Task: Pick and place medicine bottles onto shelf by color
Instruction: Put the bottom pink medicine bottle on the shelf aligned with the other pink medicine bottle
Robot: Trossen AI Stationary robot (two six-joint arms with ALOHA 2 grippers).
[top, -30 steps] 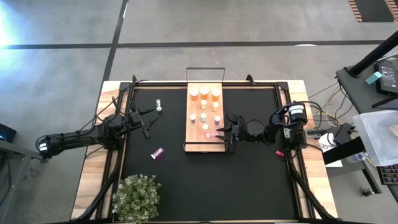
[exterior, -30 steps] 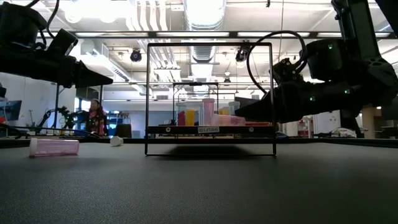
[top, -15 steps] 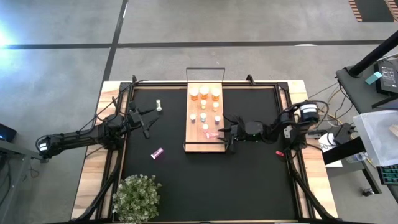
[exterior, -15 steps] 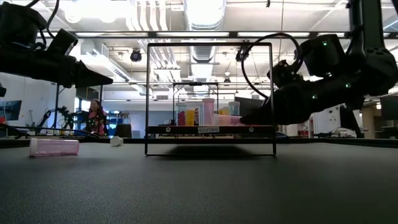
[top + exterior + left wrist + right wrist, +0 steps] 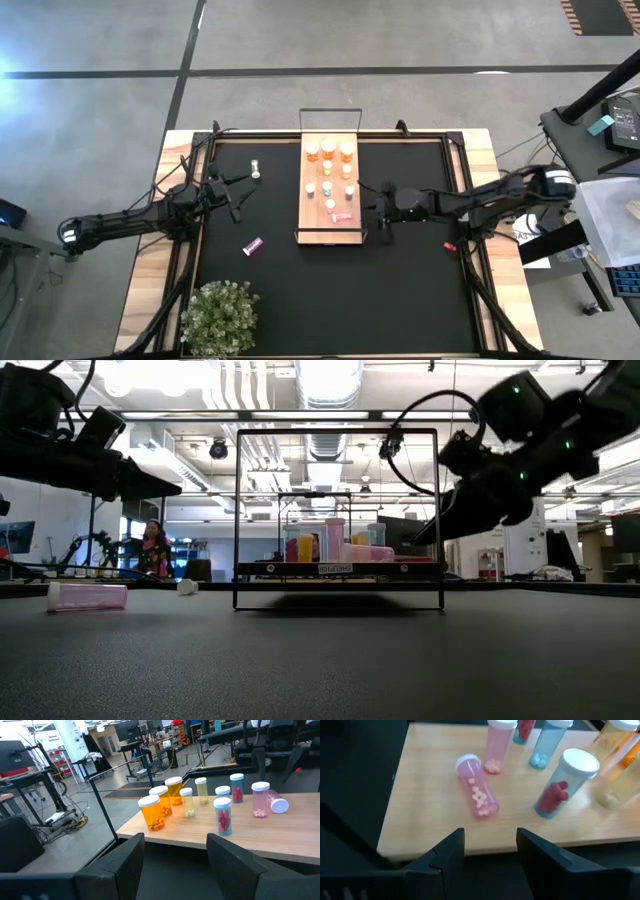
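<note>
Right gripper (image 5: 383, 213) sits just off the shelf (image 5: 308, 225) at its 3 o'clock edge, fingers parted and holding nothing. The pink bottle (image 5: 477, 794) nearest it lies tipped on its side on the board, next to an upright pink one (image 5: 497, 747). Left gripper (image 5: 236, 197) waits at 9 o'clock of the shelf, jaws apart, empty. Two bottles are not shelved yet: a pink one (image 5: 252, 245) lying on the mat at roughly 7 o'clock from the shelf, a pale one (image 5: 256, 168) at 10 o'clock. My read: stand the toppled bottle up first, gripping mid-body square to its axis, and lift clear of its neighbours so nothing gets knocked. Then the left arm takes the mat bottles.
</note>
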